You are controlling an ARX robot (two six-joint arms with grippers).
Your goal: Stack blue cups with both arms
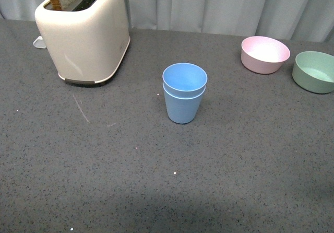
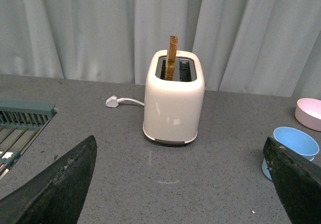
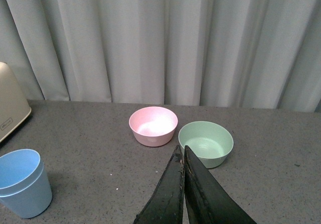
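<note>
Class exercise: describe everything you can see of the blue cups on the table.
The blue cups are two light blue, matte, plastic-looking tumblers, tapered and without handles. One sits nested inside the other, its rim standing just above the lower rim. The stack stands upright on the grey speckled table, apart from the toaster and bowls. No gripper touches it.

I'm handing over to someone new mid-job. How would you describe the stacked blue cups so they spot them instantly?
Start at the cream toaster at the far left of the grey table. To its right, nearer the robot, mid-table, stand the blue cups, one nested inside the other. They are the only tall, tapered pieces; the pink bowl and green bowl are low and wide.
</note>
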